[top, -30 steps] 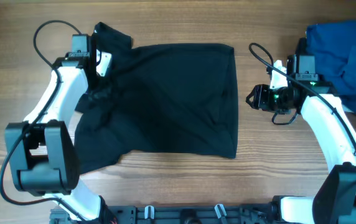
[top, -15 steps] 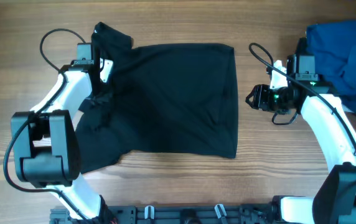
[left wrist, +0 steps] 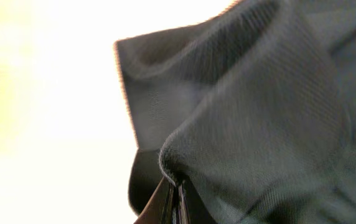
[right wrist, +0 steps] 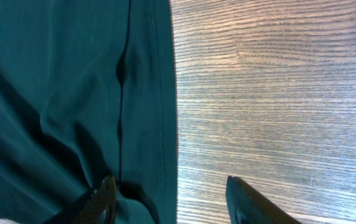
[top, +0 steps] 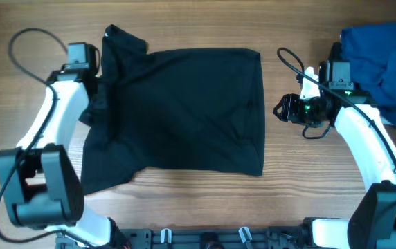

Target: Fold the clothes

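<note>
A black shirt (top: 184, 111) lies spread on the wooden table, its left side bunched. My left gripper (top: 99, 73) is at the shirt's upper left edge. In the left wrist view it (left wrist: 177, 200) is shut on a raised fold of the black cloth (left wrist: 265, 112). My right gripper (top: 282, 108) sits just right of the shirt's right edge. In the right wrist view it (right wrist: 168, 186) is open, one finger (right wrist: 100, 200) over the hem of the shirt (right wrist: 53, 93) and the other over bare wood, with nothing held.
A heap of blue clothes (top: 385, 62) lies at the back right corner, behind the right arm. A black cable (top: 289, 61) loops beside the right wrist. A rail (top: 205, 236) runs along the table's front edge.
My left gripper has closed on the shirt's left edge, and the left arm has swung left with it. The right arm has stayed still.
</note>
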### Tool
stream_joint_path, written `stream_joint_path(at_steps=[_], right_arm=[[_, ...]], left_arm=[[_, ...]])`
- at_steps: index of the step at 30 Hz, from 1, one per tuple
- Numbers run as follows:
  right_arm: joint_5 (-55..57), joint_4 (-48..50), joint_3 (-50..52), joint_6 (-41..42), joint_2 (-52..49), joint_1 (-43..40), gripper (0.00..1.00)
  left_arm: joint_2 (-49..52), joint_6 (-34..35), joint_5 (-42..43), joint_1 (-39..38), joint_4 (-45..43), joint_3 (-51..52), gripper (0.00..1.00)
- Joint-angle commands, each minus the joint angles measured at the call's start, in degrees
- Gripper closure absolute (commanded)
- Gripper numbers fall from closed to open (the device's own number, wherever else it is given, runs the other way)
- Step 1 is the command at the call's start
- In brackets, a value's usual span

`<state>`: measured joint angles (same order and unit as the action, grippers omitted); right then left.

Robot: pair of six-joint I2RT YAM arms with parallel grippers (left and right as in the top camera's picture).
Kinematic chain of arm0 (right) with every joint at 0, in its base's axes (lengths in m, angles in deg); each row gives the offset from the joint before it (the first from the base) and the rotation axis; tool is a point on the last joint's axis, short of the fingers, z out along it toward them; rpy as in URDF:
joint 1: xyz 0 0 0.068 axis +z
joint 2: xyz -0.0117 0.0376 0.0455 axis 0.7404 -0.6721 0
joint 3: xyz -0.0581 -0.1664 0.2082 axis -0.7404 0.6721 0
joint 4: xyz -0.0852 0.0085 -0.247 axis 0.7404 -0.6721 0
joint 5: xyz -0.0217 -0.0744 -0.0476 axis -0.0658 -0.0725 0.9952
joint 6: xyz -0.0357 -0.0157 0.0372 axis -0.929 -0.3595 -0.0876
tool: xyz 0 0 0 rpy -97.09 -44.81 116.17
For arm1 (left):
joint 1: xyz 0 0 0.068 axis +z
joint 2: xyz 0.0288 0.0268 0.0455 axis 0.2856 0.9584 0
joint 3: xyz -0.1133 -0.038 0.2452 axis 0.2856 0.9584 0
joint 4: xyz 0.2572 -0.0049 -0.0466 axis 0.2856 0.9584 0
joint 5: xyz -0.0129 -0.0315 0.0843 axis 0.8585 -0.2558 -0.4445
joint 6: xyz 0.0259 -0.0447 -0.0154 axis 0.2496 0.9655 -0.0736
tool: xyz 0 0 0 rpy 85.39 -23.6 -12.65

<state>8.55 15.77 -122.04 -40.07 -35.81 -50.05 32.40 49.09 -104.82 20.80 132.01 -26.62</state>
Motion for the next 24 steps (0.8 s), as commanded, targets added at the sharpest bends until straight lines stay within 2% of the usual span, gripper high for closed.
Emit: stream_joint_path(at_steps=[1,4,7,8,9,10,12,13,16,18,21,24], right_arm=[[0.57,0.09,-0.9,0.2,-0.63,0.2,0.43],[0.55,0.02,-0.9,0.22,-0.63,0.2,0.43],[0.55,-0.33,-0.9,0.22,-0.63,0.17,0.43],[0.55,-0.48,-0.9,0.22,-0.63,0.17,0.42],[0.55,-0.98,-0.92,0.07,-0.63,0.17,0.37],[0.5,-1.81,-0.96,0.07,-0.61,0.17,0.31],[0.31,-5.03,-1.86,0.04,-0.61,0.17,0.26],[0.33,-7.19,-2.58,0.07,-0.28,0.2,0.26],[-0.68,-11.61,-3.32,0.2,2.58,0.22,0.26],[-1.42,-16.15,-3.3,0.22,5.73,0.98,0.26],[-1.4,-20.31,-2.58,2.01,9.66,5.55,0.26],[0.22,-20.31,-1.2,5.97,10.43,14.69,0.26]], left_arm=[[-1.11,10.86,-5.2,3.93,1.75,-0.9,0.96],[-1.11,12.44,-5.01,5.57,2.21,-0.9,0.77],[-1.11,12.46,-5.01,6.21,2.67,-0.9,0.65],[-1.11,12.46,-4.98,6.29,2.73,-0.9,0.58],[-1.14,12.48,-4.98,6.29,2.84,-0.9,0.51],[-1.38,13.99,-4.92,6.29,3.91,-1.2,0.39],[-2.14,15.06,-0.48,6.29,8.0,-2.91,0.28],[-2.84,15.06,3.23,6.29,9.6,-3.69,0.26],[-6.67,15.78,21.64,6.29,14.03,-4.28,0.24],[-8.74,17.2,28.28,6.16,18.82,-4.26,0.24],[-10.73,19.56,29.57,4.15,24.85,-3.28,0.2],[-13.22,26.43,30.4,-0.79,26.53,0.79,0.17]])
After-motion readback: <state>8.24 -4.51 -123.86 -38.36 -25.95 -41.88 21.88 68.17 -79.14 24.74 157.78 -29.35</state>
